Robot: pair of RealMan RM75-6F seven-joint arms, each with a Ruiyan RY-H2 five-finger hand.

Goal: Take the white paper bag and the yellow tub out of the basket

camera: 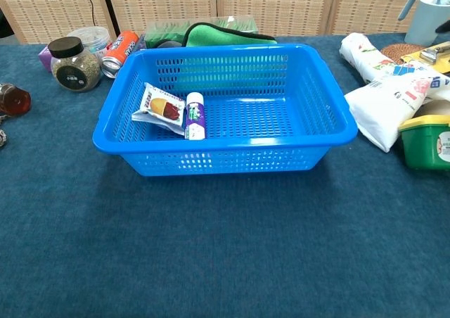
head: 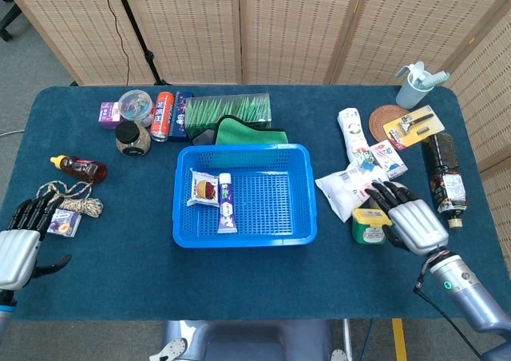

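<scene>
The blue basket sits mid-table. The white paper bag lies on the cloth to its right. The yellow-lidded green tub stands upright on the table just in front of the bag. My right hand hovers just right of the tub, fingers spread, holding nothing; the chest view shows only a fingertip of it. My left hand hovers open at the table's front left edge.
A snack packet and a small tube lie in the basket's left half. A dark bottle, coaster and cup crowd the right side. Jars, a can and a green cloth sit behind the basket.
</scene>
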